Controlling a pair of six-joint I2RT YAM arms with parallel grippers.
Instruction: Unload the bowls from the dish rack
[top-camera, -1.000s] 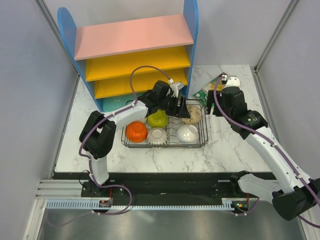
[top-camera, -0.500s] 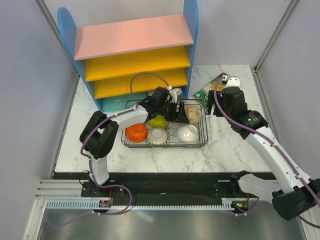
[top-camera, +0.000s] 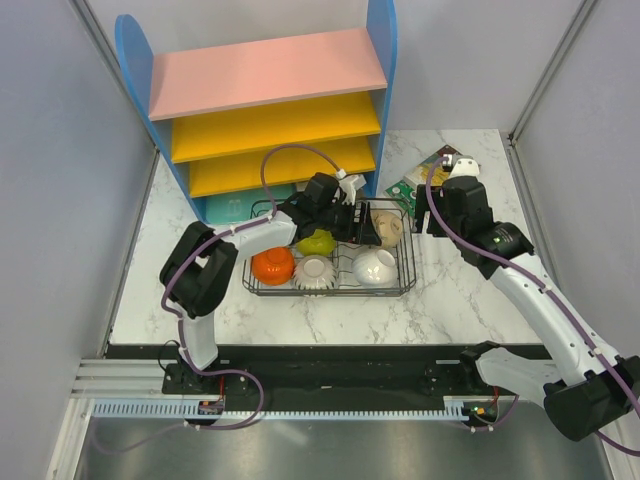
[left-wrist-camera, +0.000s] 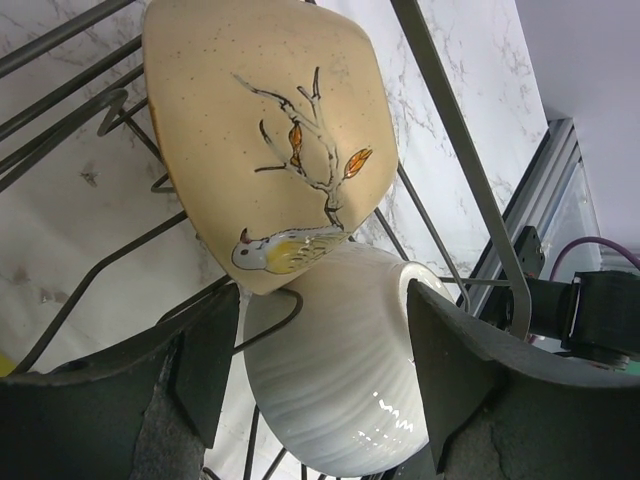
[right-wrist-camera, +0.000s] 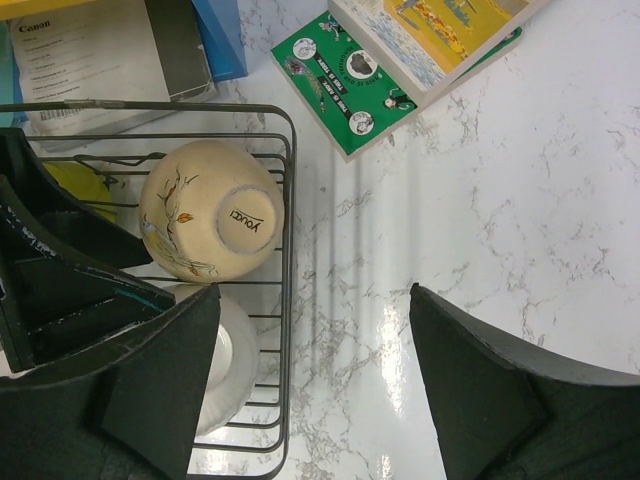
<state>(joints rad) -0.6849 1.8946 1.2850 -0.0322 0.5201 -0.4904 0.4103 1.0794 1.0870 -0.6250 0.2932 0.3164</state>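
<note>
The beige bird-painted bowl (top-camera: 386, 228) leans foot-up in the far right corner of the dish rack (top-camera: 330, 292), directly ahead of the left gripper (top-camera: 357, 222), whose jaws gape wide and hold nothing. The right gripper (right-wrist-camera: 312, 385), equally wide and empty, hovers over the table (right-wrist-camera: 480, 200) just outside the rack, seemingly less close.

Reaches up from the near-left base with the left arm (top-camera: 250, 235), folds hard at the elbow and stretches rightward, left gripper (left-wrist-camera: 320, 370) held low with jaws apart (both dark fingers (left-wrist-camera: 190, 380) show in its wrist view). Extends the right arm (top-camera: 530, 290) diagonally from the near-right base, right gripper (right-wrist-camera: 315, 390) tilted left toward the rack, jaws spread wide.
</note>
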